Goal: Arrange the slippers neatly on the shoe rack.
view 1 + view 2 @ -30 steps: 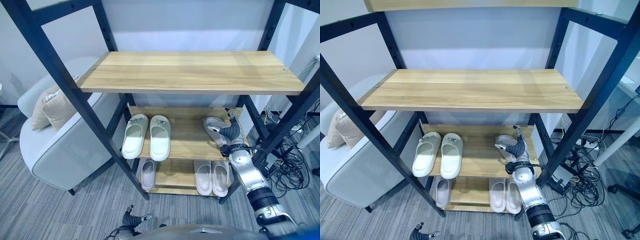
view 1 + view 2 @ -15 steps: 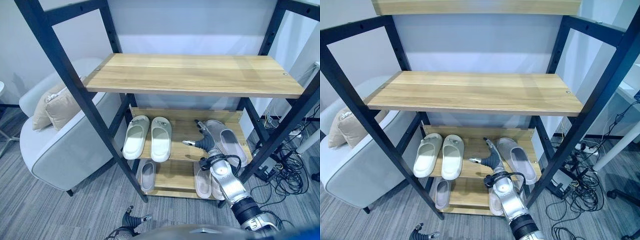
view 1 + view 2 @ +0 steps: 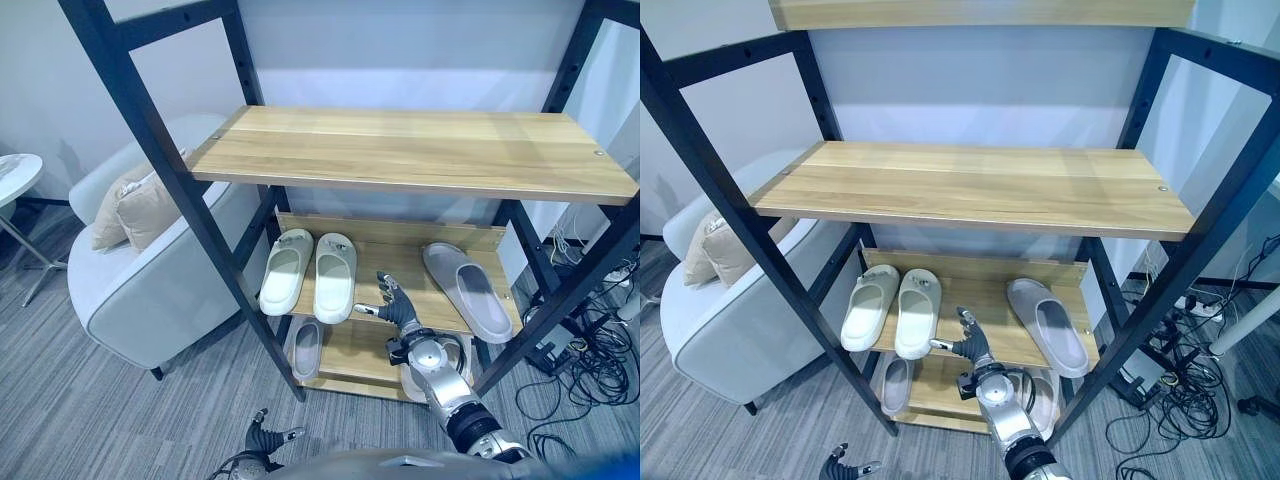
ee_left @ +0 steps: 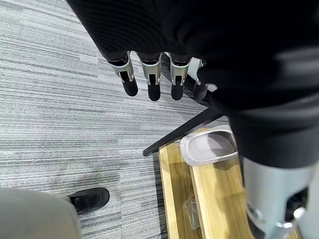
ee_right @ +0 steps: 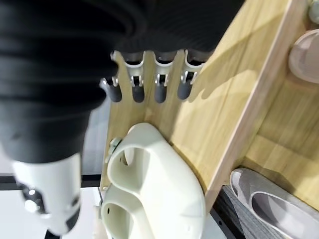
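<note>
A pair of white slippers (image 3: 310, 275) lies side by side at the left of the shoe rack's middle shelf (image 3: 395, 262). A single grey slipper (image 3: 468, 290) lies at that shelf's right end, toe toward the back. My right hand (image 3: 396, 306) hovers open at the shelf's front edge between them, holding nothing. In the right wrist view its straight fingers (image 5: 144, 87) point over the wood beside the white slippers (image 5: 154, 184). Another grey slipper (image 3: 307, 348) sits on the bottom shelf at the left. My left hand (image 3: 262, 438) hangs low, open, fingers (image 4: 149, 82) straight over the floor.
The top shelf (image 3: 420, 150) is bare wood. Pale slippers (image 3: 1045, 396) lie on the bottom shelf, partly behind my right arm. A grey armchair (image 3: 150, 290) with cushions stands left of the rack. Cables (image 3: 590, 370) lie at the right. A black foot of my own base is on the carpet.
My right hand has let go of the grey slipper, which now lies flat at the middle shelf's right end. The hand has drawn back leftward to the front edge. The camera has shifted.
</note>
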